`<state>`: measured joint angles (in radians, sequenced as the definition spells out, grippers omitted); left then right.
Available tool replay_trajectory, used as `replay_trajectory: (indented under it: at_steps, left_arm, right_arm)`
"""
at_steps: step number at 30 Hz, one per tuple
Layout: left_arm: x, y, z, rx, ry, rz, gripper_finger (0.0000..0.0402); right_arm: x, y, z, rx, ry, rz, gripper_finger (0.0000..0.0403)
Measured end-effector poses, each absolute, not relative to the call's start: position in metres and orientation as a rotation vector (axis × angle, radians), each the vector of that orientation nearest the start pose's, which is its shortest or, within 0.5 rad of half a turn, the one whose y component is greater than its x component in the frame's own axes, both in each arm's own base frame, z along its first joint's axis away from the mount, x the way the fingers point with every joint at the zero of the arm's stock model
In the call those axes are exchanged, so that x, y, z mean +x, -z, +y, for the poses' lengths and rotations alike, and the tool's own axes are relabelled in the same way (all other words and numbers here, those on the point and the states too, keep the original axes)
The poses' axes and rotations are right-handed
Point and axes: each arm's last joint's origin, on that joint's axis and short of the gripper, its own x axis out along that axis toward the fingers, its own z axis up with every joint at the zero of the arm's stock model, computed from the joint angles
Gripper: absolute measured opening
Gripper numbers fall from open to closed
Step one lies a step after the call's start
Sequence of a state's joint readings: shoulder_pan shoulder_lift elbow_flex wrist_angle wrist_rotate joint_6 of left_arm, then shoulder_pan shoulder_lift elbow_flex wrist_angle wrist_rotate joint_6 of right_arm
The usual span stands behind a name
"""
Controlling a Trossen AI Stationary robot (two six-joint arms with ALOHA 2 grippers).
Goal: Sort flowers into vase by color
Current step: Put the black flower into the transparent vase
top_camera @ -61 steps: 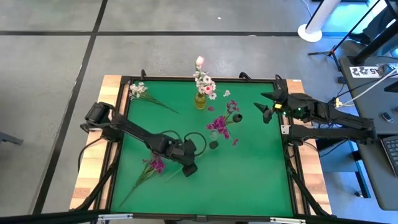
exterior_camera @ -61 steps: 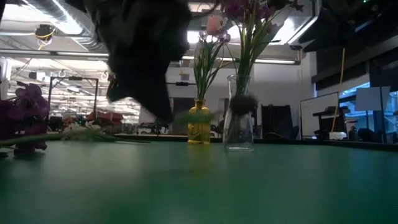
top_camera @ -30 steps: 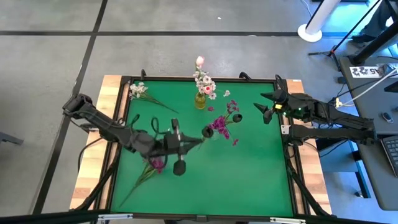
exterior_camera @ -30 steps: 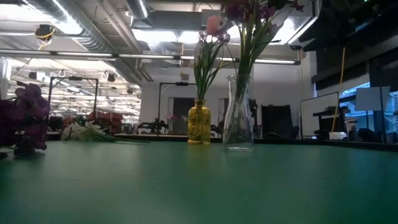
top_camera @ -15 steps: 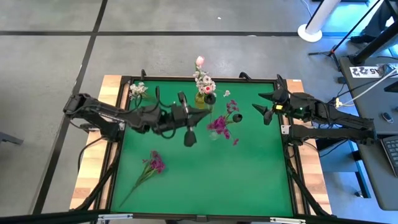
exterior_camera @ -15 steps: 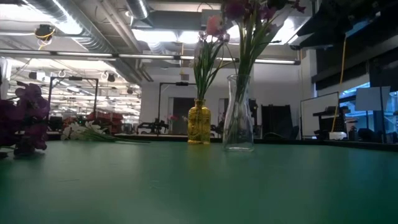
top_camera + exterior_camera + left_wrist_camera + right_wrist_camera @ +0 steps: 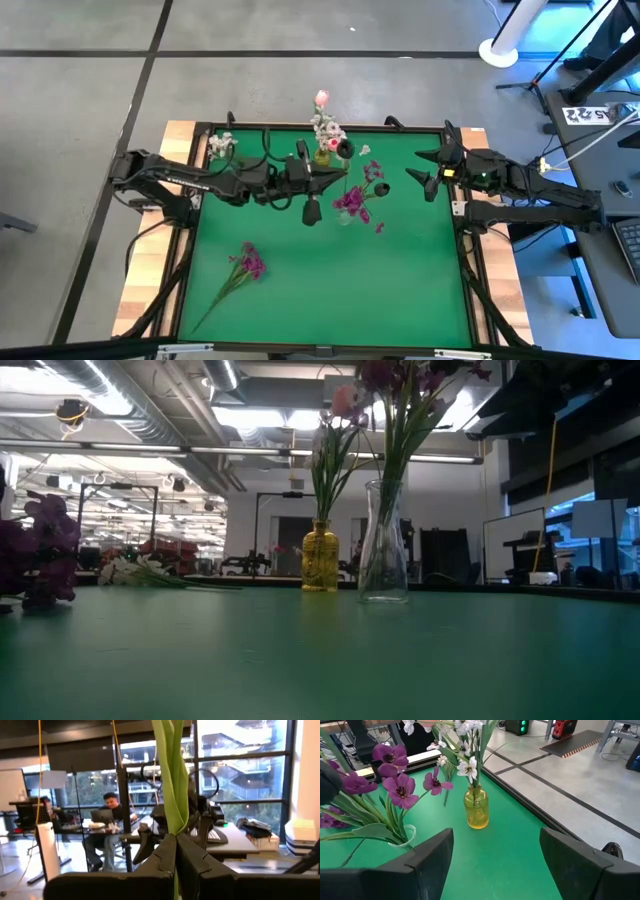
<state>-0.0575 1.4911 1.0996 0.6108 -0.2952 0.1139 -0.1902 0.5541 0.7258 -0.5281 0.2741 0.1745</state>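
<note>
- Left gripper hangs beside the yellow vase at twelve o'clock, fingers clamped on a green stem.
- Right gripper waits at two o'clock, fingers apart.
- Purple flowers stand in the clear vase mid-table.

Two dark matte arms, six-jointed, black cables looping along links. Left gripper: blocky black fingers. Right gripper: broad black fingers, rounded edges.

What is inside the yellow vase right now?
The yellow vase holds green stems with small white blossoms and a pink bud on top. Its tinted glass hides the stem ends inside.
</note>
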Motion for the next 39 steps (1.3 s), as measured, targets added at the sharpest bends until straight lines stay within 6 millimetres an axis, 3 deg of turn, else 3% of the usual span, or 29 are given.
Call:
replay_trajectory:
  at_steps: [20,29,39]
  left_arm:
    - [0.362,-0.318,-0.002,0.086,-0.271,-0.117,0.0000]
    - [0.341,-0.274,-0.002,0.022,-0.292,-0.210,0.0000]
    - [0.333,-0.263,0.001,0.013,-0.297,-0.223,0.0000]
  right_arm:
    - [0.113,-0.310,-0.030,0.153,0.491,0.318,0.0296]
    - [0.113,-0.310,-0.030,0.153,0.490,0.320,0.0296]
    - [0.113,-0.310,-0.030,0.155,0.490,0.316,0.0296]
